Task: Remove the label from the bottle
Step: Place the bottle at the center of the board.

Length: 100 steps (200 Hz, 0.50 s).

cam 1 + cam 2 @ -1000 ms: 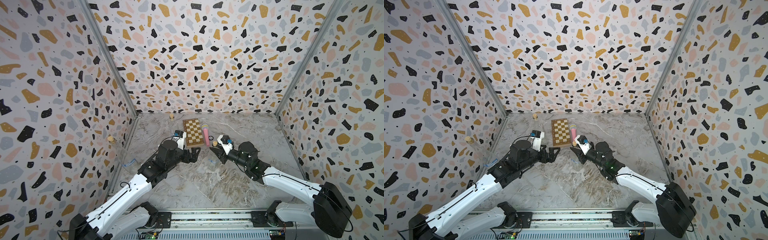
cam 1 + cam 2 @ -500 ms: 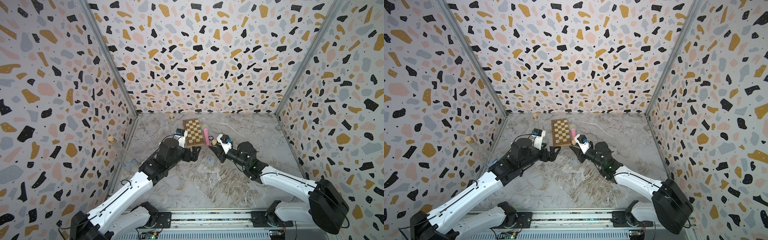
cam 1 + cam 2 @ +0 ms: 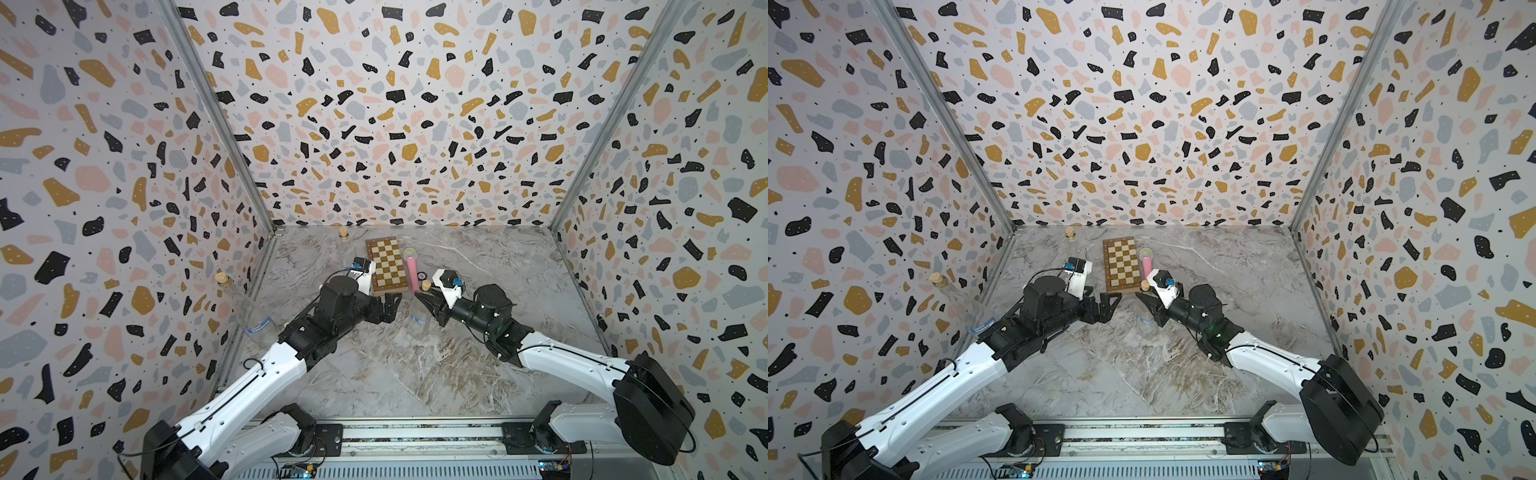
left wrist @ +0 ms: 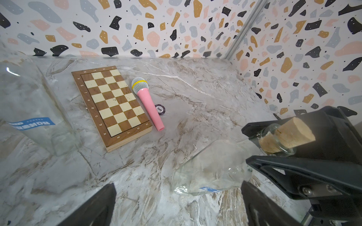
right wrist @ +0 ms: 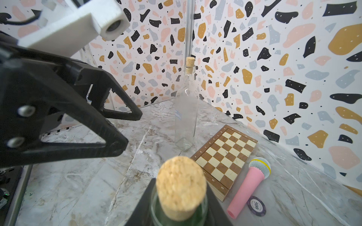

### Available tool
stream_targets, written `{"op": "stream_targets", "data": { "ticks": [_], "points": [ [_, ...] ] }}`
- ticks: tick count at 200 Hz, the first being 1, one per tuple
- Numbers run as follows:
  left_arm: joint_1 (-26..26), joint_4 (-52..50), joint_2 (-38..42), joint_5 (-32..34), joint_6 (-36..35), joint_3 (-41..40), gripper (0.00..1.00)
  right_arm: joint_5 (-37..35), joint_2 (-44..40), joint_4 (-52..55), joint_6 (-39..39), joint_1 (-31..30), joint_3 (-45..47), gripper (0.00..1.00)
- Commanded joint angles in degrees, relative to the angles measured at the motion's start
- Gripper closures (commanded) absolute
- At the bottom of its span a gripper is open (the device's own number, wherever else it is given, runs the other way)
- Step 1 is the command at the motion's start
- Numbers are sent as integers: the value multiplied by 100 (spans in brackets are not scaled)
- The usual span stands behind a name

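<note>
steady the neck, pinch the label's edge

the left claw (image 3: 390, 308) stands wide open, empty, just short of the bottle (image 4: 211, 168). the right claw (image 3: 424, 301) clamps that bottle by its corked neck, tilted. the blue label (image 4: 210, 189) lies just ahead of the open fingers, near the base. best to catch one edge and peel slowly.

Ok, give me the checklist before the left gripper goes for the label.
1. Right gripper shut on the bottle at the neck: ok.
2. Left gripper open: ok.
3. Label visible in the left wrist view, low on the bottle: ok.
4. Label edge lifted enough to pinch: cannot tell.
5. Bottle base resting on the table: cannot tell.
6. Chessboard and microphone apart from the bottle: ok.
</note>
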<state>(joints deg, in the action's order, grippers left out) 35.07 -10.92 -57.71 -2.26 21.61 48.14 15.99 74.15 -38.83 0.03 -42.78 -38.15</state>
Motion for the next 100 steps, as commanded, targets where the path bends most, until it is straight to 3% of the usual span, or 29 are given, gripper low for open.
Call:
{"op": "stream_targets", "data": {
  "ticks": [1,34,100],
  "points": [
    [17,349,101,-33,-65,-49,0,159,-2,-547,56,-37,-165,86],
    [17,423,129,-99,-64,-123,0,245,50,-502,30,-54,-188,82],
    [17,478,178,-90,-152,-166,0,125,77,-345,23,-107,-223,44]
  ]
}}
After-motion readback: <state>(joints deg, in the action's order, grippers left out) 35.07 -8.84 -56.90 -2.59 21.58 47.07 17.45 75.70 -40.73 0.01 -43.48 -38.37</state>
